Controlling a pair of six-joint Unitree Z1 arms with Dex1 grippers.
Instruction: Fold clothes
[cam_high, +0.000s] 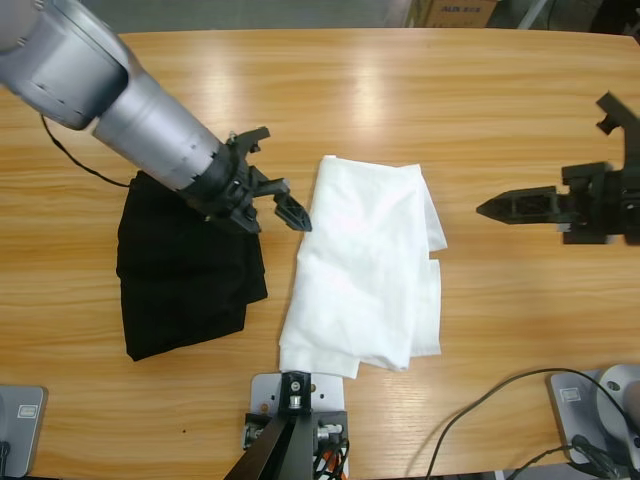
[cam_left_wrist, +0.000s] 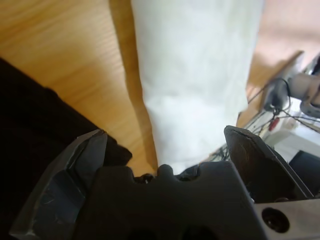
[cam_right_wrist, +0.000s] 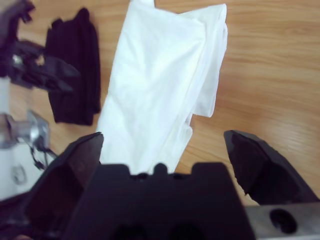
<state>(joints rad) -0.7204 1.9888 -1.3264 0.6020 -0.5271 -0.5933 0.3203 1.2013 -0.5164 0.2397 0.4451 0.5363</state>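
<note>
shirt (cam_high: 365, 265) lay part-folded mid-table; both grippers, left (cam_high: 283, 203) and right (cam_high: 500, 208), hung open and empty. a pinch might have snagged only the top layer.

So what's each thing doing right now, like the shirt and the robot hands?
white T-shirt: folded into a long strip, lying flat on the table, not held.
black garment: folded, lying left of the shirt.
left gripper: open, empty, by the shirt's edge.
right gripper: open, empty, away from the shirt.

Black garment (cam_high: 185, 268) on wooden table (cam_high: 400, 90)
</note>
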